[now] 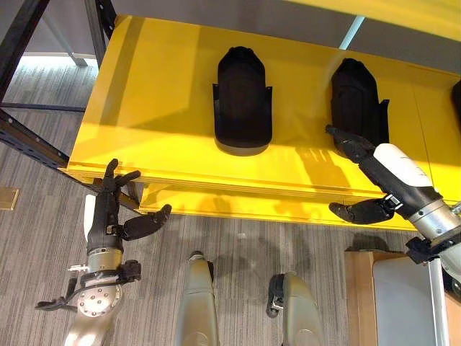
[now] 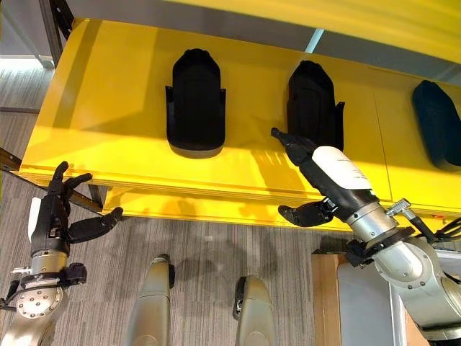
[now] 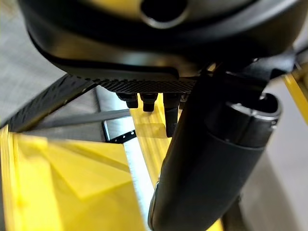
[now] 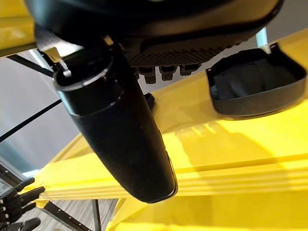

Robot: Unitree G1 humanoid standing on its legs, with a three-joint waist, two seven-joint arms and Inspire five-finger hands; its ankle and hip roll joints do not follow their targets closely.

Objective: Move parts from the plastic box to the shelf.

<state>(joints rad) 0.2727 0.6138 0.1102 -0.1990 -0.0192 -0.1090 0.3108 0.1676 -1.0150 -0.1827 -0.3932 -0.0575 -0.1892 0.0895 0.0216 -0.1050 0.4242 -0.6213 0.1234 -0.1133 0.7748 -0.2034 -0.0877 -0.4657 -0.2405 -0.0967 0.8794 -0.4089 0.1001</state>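
Two black moulded parts lie on the yellow shelf (image 1: 158, 108): one in the middle (image 1: 243, 101) and one further right (image 1: 358, 108). A third dark part (image 2: 436, 122) lies at the shelf's far right. My right hand (image 1: 351, 146) is open and holds nothing. Its straight fingers reach over the shelf's front to the near left corner of the second part (image 4: 255, 89), and its thumb (image 1: 364, 211) hangs below the shelf edge. I cannot tell whether the fingertips touch the part. My left hand (image 1: 108, 205) is open and empty, just below the shelf's front left corner.
A dark metal rack frame (image 1: 29, 144) runs along the shelf's left side. A grey box (image 1: 400, 303) sits on a brown surface at the lower right. Grey carpet (image 1: 43, 238) lies below the shelf.
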